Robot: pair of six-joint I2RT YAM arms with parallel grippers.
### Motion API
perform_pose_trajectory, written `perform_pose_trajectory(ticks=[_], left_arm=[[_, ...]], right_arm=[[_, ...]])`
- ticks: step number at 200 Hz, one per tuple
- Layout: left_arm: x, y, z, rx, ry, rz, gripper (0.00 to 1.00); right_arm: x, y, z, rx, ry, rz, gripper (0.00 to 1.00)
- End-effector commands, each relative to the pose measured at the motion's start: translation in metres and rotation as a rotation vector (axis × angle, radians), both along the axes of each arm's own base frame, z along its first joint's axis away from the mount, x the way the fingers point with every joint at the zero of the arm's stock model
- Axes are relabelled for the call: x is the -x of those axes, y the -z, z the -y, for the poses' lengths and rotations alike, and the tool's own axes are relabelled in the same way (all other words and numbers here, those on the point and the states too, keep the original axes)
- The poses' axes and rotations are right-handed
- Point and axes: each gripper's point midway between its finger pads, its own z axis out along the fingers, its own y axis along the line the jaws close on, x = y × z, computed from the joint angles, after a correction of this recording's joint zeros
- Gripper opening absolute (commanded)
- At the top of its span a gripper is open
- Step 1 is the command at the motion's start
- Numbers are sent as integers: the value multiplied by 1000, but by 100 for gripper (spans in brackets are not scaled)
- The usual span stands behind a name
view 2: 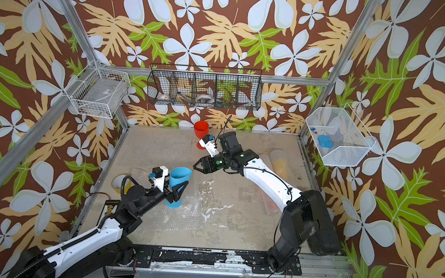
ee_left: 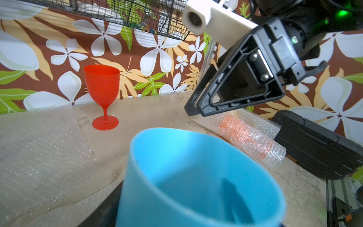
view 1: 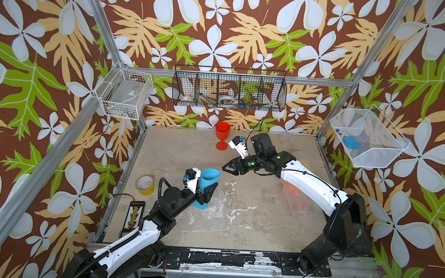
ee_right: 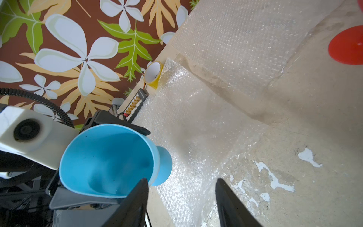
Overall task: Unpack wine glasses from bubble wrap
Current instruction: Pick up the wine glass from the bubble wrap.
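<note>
your left claw [view 1: 208, 187] grips the blue glass [view 1: 210, 176] by its bowl, stem near upright, mouth up; right claw [view 1: 225, 169] gapes, empty.

Robot test cell, probably inside a lab.
Aluminium frame [view 1: 310, 81] carrying floral-print panels [view 1: 222, 27], wire baskets [view 1: 229, 93] hung on the walls, a scuffed surface [view 1: 252, 198], robot arms [view 1: 307, 186] mounted on its front rail [view 1: 223, 258].
</note>
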Motion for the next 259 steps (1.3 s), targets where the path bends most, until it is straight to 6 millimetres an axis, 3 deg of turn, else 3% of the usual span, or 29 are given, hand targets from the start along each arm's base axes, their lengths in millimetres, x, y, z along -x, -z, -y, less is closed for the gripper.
perform_pose_trajectory(ticks=[1,29,76,98,154,182,210,259], left_arm=[[11,-21,8,-3,70,141,71],[16,-16,11,-36,96,169,71],[19,-11,12,-69,106,197,71],[21,-11,14,-67,119,204,71],[25,-10,16,-61,135,201,71],[22,-7,15,-66,125,188,71],[21,-3,13,-62,110,174,73],[18,2,12,-60,93,150,81]], right_arm=[[18,-2,-1,-15,-74,-47,57],[28,-6,-4,-23,-118,-68,57],[49,3,-12,8,-180,-102,56],[50,8,-13,33,-172,-98,54],[51,27,-23,89,-156,-105,39],[55,28,-31,90,-164,-103,19],[48,27,-26,110,-121,-69,7],[37,16,-26,106,-68,-22,0]])
